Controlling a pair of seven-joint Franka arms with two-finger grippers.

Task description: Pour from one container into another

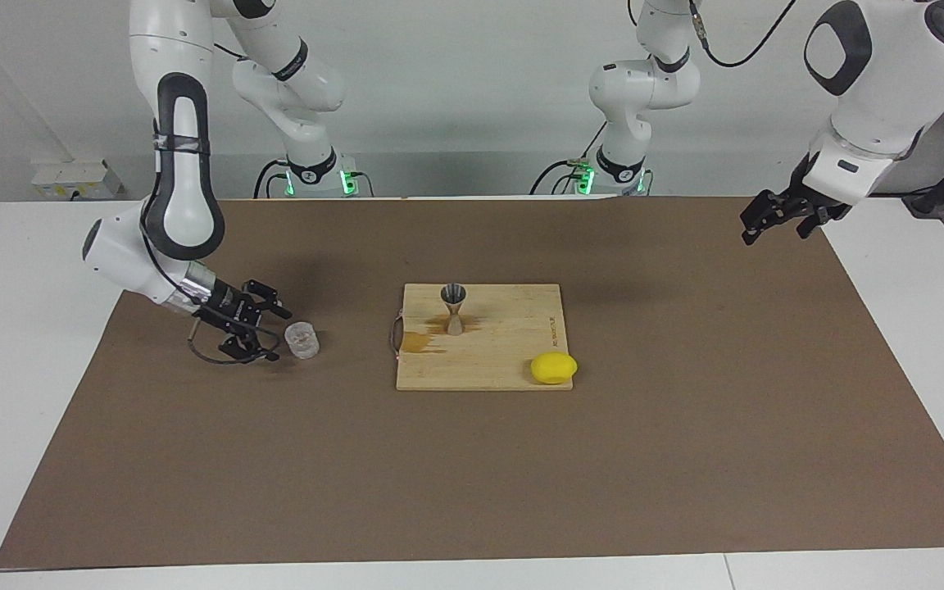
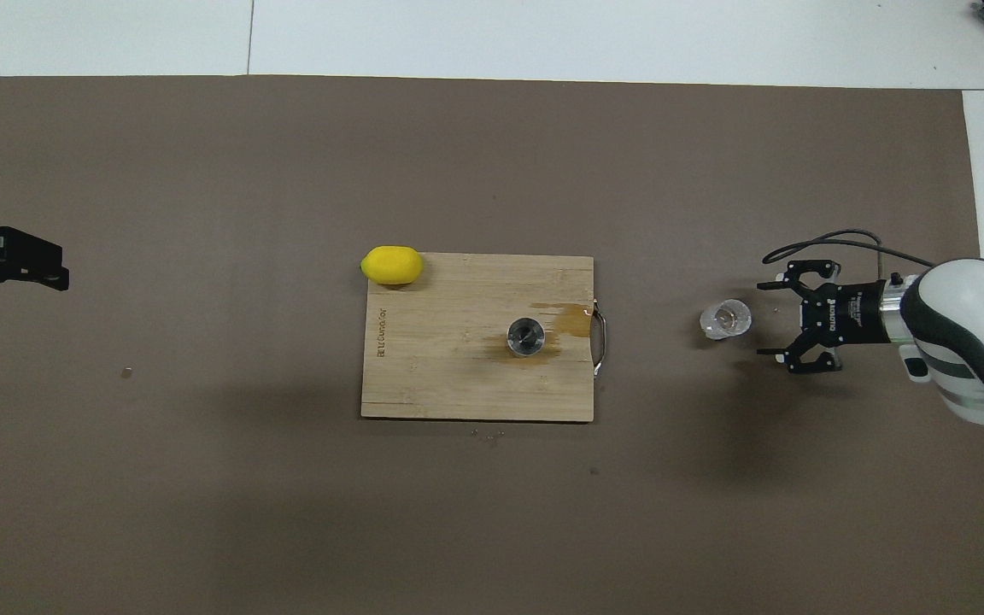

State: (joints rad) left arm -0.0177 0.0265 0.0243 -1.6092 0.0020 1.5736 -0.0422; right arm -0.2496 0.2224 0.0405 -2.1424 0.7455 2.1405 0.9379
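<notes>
While upright on the mat, glass tumbler (image 1: 301, 340) just clear of right gripper (image 1: 274, 334), fingers (image 1: 282, 312) apart.

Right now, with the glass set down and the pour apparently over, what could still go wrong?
1. The open right gripper sits close beside the glass tumbler; a sideways move while withdrawing could knock it over.
2. A brown spill wets the cutting board around the jigger, which might slide or tip if bumped.

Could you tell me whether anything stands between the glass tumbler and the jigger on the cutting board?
Nothing visible does. Only bare mat lies between the glass tumbler and the cutting board, where the jigger stands upright.
</notes>
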